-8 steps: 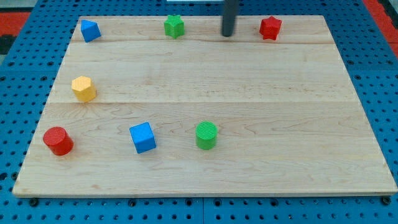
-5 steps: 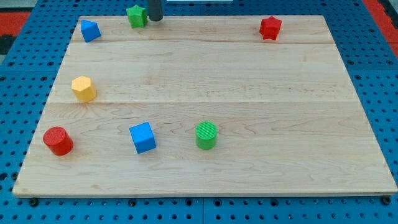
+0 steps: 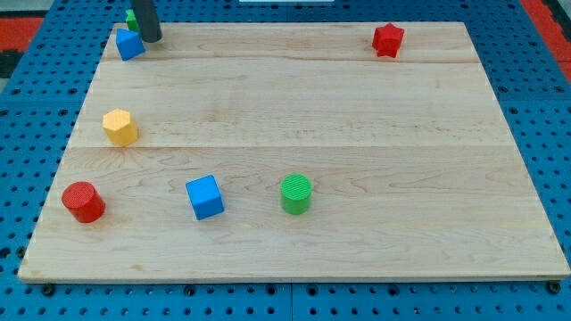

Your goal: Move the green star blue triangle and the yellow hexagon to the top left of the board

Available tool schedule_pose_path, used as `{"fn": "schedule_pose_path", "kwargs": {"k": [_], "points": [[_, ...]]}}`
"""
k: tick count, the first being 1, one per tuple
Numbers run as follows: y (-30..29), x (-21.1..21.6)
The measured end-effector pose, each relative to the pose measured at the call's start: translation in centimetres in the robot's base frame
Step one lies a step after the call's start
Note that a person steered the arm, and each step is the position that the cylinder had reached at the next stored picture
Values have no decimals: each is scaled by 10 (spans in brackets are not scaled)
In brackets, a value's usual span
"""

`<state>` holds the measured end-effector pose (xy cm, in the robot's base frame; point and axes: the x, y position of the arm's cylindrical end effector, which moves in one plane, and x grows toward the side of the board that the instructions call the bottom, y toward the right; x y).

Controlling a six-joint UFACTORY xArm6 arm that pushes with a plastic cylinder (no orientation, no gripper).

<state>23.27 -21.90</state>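
The green star [image 3: 132, 18] sits at the board's top left corner, mostly hidden behind my rod and touching the blue triangle [image 3: 129, 44] just below it. My tip [image 3: 150, 39] rests right of both, against the green star's right side and close to the blue triangle. The yellow hexagon [image 3: 119, 127] lies further down the left side, well below my tip.
A red star [image 3: 387, 39] is at the top right. A red cylinder [image 3: 83, 201], a blue cube [image 3: 205, 197] and a green cylinder [image 3: 296, 193] stand in a row near the bottom left. The wooden board [image 3: 357, 116] lies on a blue pegboard.
My tip swept left along the top edge, pushing the green star from the top middle to the top left corner, next to the blue triangle. Other blocks have not moved.
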Motion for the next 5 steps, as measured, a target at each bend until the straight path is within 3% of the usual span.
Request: {"fn": "schedule_pose_path", "kwargs": {"k": [1,2,3,4,5], "points": [[0,38],[35,51],[94,121],[86,193],[74,206]]}}
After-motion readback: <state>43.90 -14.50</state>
